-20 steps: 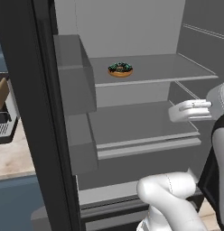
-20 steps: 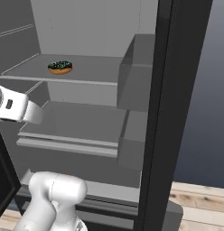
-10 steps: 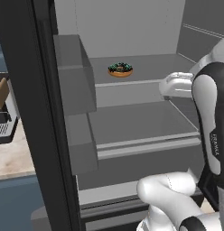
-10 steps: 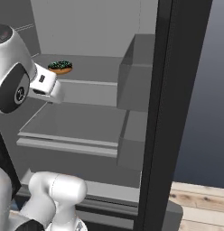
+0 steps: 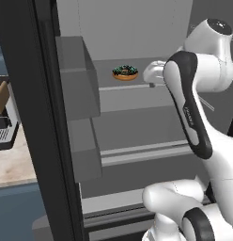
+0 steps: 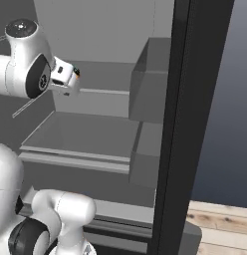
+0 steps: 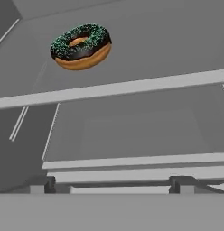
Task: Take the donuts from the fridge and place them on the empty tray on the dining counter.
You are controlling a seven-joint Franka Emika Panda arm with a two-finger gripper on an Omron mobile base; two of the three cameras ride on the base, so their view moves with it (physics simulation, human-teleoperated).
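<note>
Pincer [image 7: 113, 184]: jaws spread wide, nothing between them. The two dark fingertips [image 7: 182, 183] rise low in the hand view, aimed into the fridge [image 5: 43, 117] at the level of the upper shelf edge. From the left base view the hand sits just right of the donut, at shelf height, near but apart from it.

Chocolate donut [image 5: 125, 72]: one ring, tan body, dark icing with coloured sprinkles, lying flat on the upper shelf [image 7: 132, 88], set back from its front lip. In the hand view it appears up and to the left of the pincer's line [image 7: 81, 46]. Not touched.

Handling, as a judgement: light, soft, easily crushed; icing likely tacky or slick on top and apt to smear. Best taken across the outer tan sides of the ring, or one finger through the hole and one on the outer wall, with a gentle close. Avoid pressing on the iced face.

Lower shelf [image 5: 137, 136]: bare grey.

Door bins [image 5: 78, 80]: grey, on the open left door, stacked in two tiers.

Arm [image 5: 189, 108]: white with dark joints, reaching in from the right.
</note>
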